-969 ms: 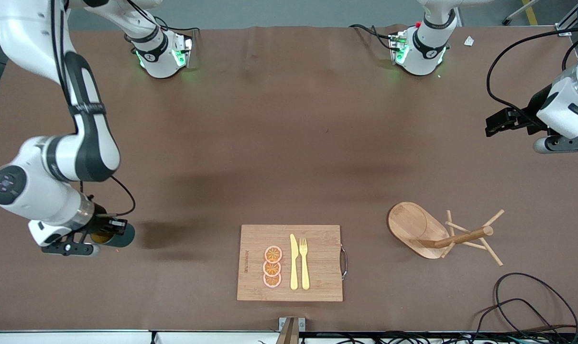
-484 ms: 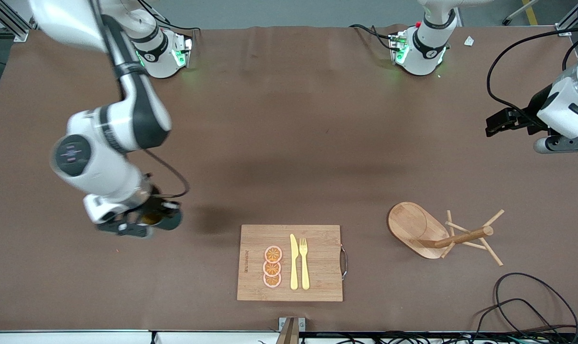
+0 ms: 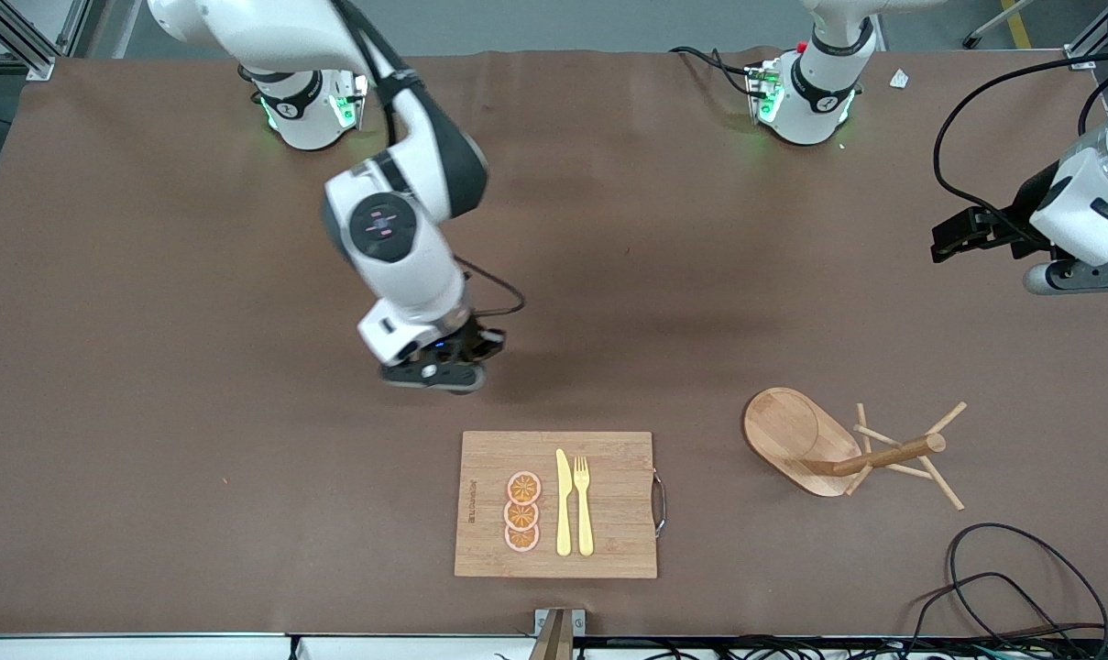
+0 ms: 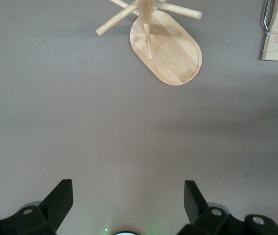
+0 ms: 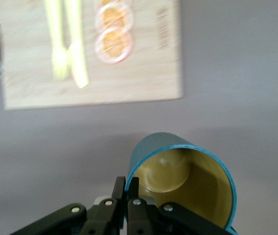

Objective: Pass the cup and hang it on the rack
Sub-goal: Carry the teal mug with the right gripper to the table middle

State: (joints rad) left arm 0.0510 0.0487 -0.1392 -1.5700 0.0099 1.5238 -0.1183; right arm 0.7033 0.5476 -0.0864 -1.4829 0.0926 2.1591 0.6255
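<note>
In the right wrist view the cup (image 5: pixel 183 178) is dark teal outside and mustard yellow inside. My right gripper (image 5: pixel 127 182) is shut on its rim, one finger inside the wall and one outside. Seen from the front, the right gripper (image 3: pixel 434 374) hangs over bare table beside the cutting board (image 3: pixel 554 504), and the hand hides the cup. The wooden rack (image 3: pixel 847 449) stands toward the left arm's end of the table, with its oval base (image 4: pixel 178 54) and pegs showing in the left wrist view. My left gripper (image 4: pixel 128 200) waits open and empty, raised at that end (image 3: pixel 961 234).
The bamboo cutting board (image 5: pixel 89 54) carries a yellow knife (image 3: pixel 564 502), a yellow fork (image 3: pixel 583 504) and three orange slices (image 3: pixel 522 511). Its metal handle (image 4: pixel 266 17) faces the rack. Black cables (image 3: pixel 1003 577) lie near the table's front corner at the left arm's end.
My right arm has swung the held cup from the right arm's end of the table toward the middle, beside the cutting board. The left arm has not moved.
</note>
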